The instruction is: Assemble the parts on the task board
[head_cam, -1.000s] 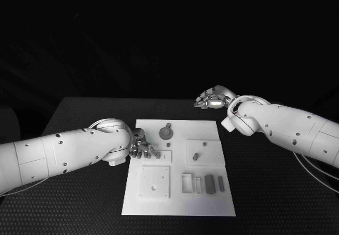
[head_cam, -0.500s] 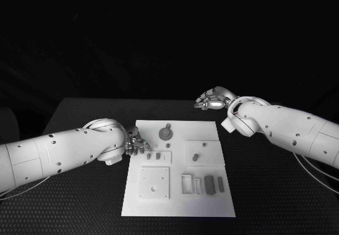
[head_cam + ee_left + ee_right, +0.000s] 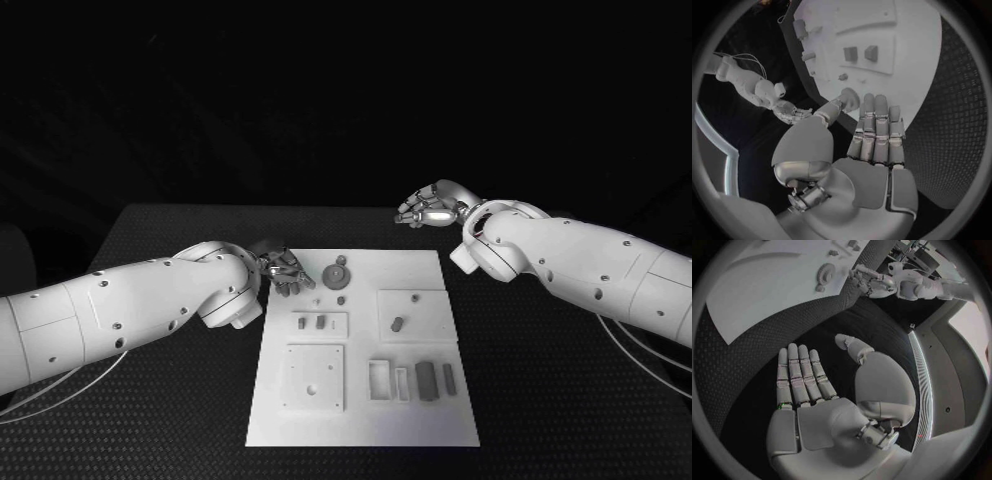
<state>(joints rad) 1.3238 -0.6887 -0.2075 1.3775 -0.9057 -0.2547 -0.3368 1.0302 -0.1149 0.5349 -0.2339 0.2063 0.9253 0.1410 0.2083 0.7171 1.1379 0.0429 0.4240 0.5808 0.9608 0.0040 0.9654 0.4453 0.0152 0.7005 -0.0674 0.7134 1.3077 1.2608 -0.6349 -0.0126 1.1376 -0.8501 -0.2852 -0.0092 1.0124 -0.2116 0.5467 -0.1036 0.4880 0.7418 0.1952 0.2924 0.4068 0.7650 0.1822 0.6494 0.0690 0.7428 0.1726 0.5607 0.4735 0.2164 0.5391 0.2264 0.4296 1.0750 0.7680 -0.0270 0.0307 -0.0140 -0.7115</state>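
Two white arms reach over the black textured tabletop (image 3: 173,225), with the white rectangular task board (image 3: 361,400) lying flat between them. The left hand (image 3: 286,272) sits at the board's far left edge, its silver fingers (image 3: 876,127) laid straight side by side and holding nothing. A second ago this hand hovered lower, over the small recessed panel (image 3: 323,322) on the board's left side; it has since drawn back toward the far corner, uncovering that panel and the two little grey parts standing in it. The right hand (image 3: 430,206) stays beyond the board's far right corner, off the plate, palm open with fingers (image 3: 801,372) extended and empty, unmoved.

On the board, the round grey toothed disc (image 3: 338,272) rests near the far edge, just beside the left hand, while the dark grey bars (image 3: 427,380) lie near the front right. The retreat suggests the left hand has finished at the panel; the disc looks like its likely next concern.
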